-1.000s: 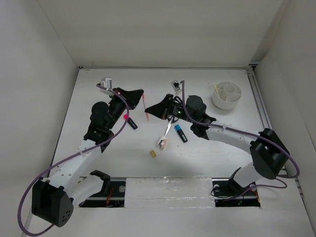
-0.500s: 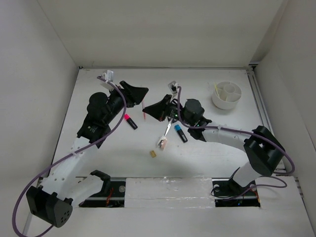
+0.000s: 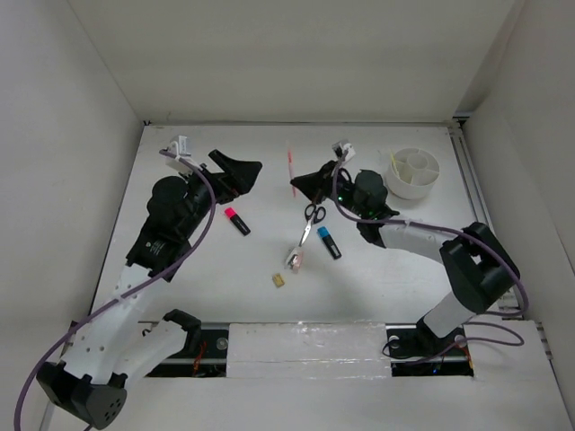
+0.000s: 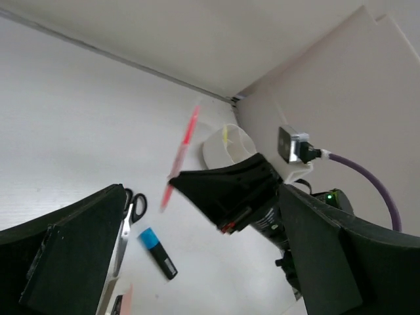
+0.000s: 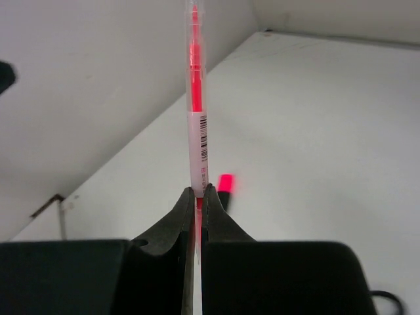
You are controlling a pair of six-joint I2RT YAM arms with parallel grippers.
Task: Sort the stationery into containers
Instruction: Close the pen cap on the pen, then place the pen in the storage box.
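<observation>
The right gripper [image 5: 197, 195] has its fingers pressed together on the lower end of the thin red pen [image 5: 195, 125], which lies crosswise to the fingers, lifted above the table [image 3: 198, 269] (only the fingers touch it). The left gripper [image 3: 243, 171] is spread wide and holds nothing; it hangs apart from the pen. On the table lie the scissors [image 3: 310, 223], just beside them the blue-capped marker [image 3: 329, 243], and the pink-capped marker [image 3: 237, 222] near the left arm. One eraser [image 3: 295, 260] lies at the scissors' tip, a second eraser [image 3: 279, 280] nearby. The white tub [image 3: 411, 190] stands at the far right, with the yellow stick [image 3: 395, 164] leaning inside.
</observation>
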